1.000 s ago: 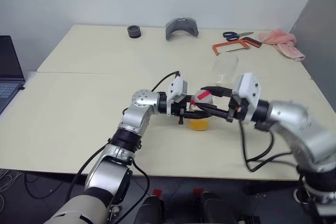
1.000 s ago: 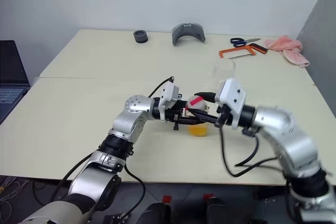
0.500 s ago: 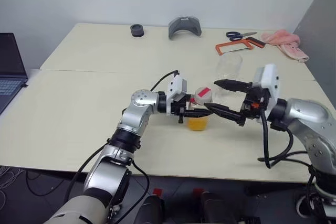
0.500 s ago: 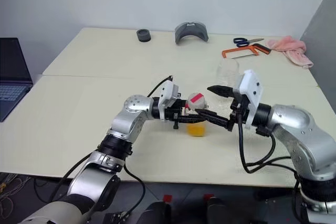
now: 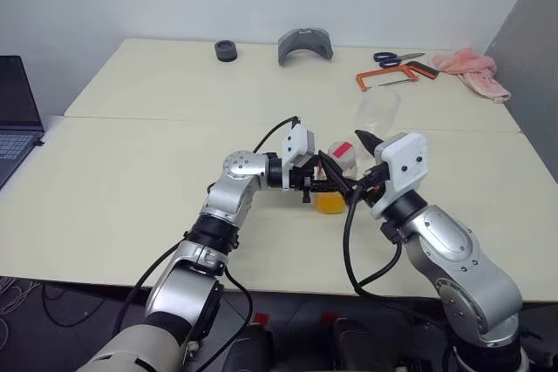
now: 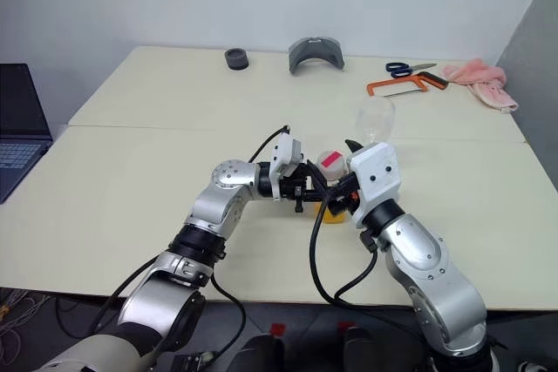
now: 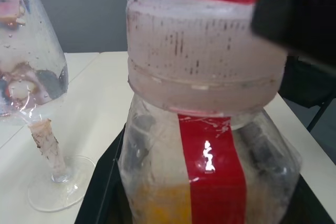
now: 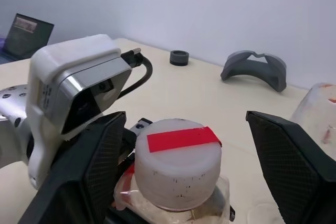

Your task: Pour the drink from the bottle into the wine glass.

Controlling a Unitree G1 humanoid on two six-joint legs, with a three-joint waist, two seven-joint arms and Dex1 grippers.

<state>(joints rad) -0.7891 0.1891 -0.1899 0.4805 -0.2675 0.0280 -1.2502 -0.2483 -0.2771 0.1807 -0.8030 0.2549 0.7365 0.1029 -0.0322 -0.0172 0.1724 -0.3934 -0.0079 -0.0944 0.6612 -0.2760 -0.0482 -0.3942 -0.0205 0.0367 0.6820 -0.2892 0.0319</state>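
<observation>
The bottle (image 5: 335, 182) stands upright near the table's (image 5: 131, 206) front middle, much of it hidden in the head views by the two grippers that meet around it. Its lower body is clearest in the left wrist view: clear plastic with a red strip down the side, and the drink (image 7: 157, 205) lying low in it, an orange-yellow layer cut off by the frame's edge. The white cap (image 8: 177, 162) with its red stripe is on.

The left gripper (image 5: 321, 182) reaches in level from the left with its fingers clamped tight on the bottle below the cap; the black fingers show dimly through the plastic on both sides.

The right gripper (image 8: 181, 171) comes from the right with its fingers (image 8: 86, 174) spread wide, one on each side of the cap and apart from it, holding nothing. Its black fingers and body cover part of the bottle's right side in the head views.

Just behind the bottle, to the right, stands the glass (image 6: 372, 119), upright. Its bowl is smudged and spotted, and whether it holds any liquid is hard to make out.

Farther back lie a black ring (image 5: 226, 50), a grey curved piece (image 5: 302, 44), scissors (image 5: 397, 58), an orange-framed saw (image 5: 382, 79) and a pink cloth (image 5: 469, 70). A laptop (image 5: 16, 111) is cut off at the left edge.
</observation>
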